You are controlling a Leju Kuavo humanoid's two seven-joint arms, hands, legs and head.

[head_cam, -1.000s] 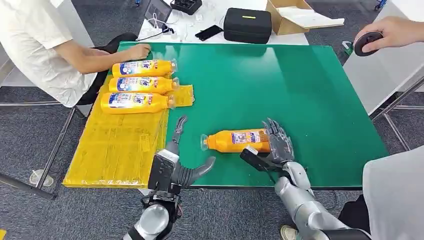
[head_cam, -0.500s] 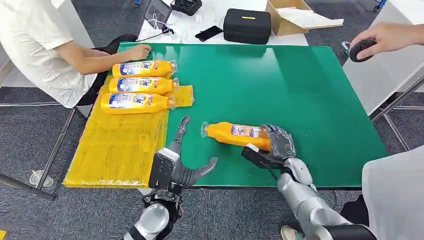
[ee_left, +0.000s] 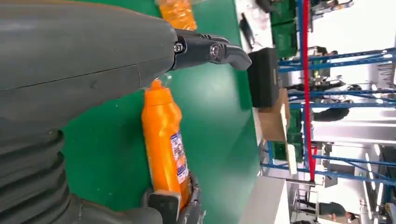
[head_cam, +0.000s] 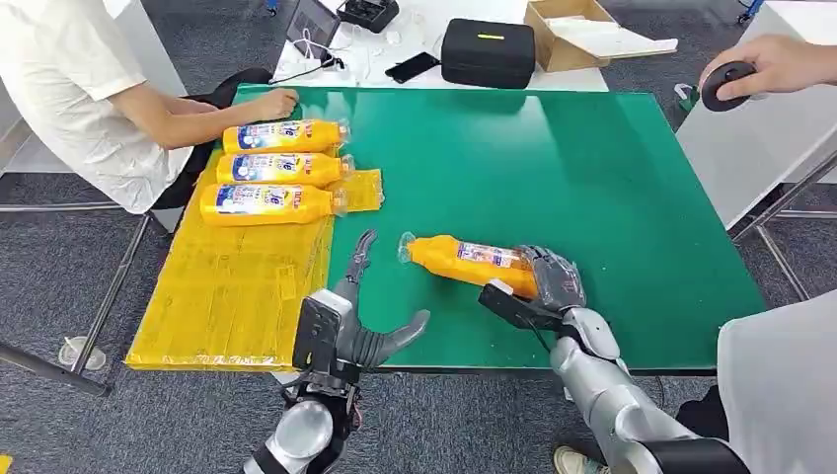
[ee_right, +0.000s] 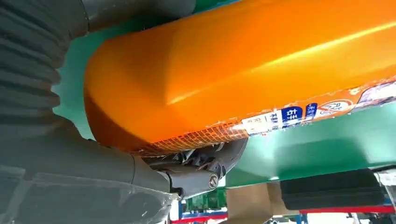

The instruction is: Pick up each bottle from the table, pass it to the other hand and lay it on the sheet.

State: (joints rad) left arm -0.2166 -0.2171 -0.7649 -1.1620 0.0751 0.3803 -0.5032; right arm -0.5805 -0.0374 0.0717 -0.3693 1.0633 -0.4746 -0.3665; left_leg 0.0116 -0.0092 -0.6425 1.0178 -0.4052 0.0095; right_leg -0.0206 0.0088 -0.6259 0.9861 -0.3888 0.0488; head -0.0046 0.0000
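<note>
Bottle still on the table, tilted in the right hand's grip; left hand stays spread, empty.

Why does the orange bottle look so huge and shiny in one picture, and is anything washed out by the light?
Right wrist view: the camera sits right behind the right hand holding the bottle, so it looms large, with a bright glare streak along its side. Left wrist view: the background past the green table is overexposed to white. Head view: even lighting, sharp, soft shadows.
</note>
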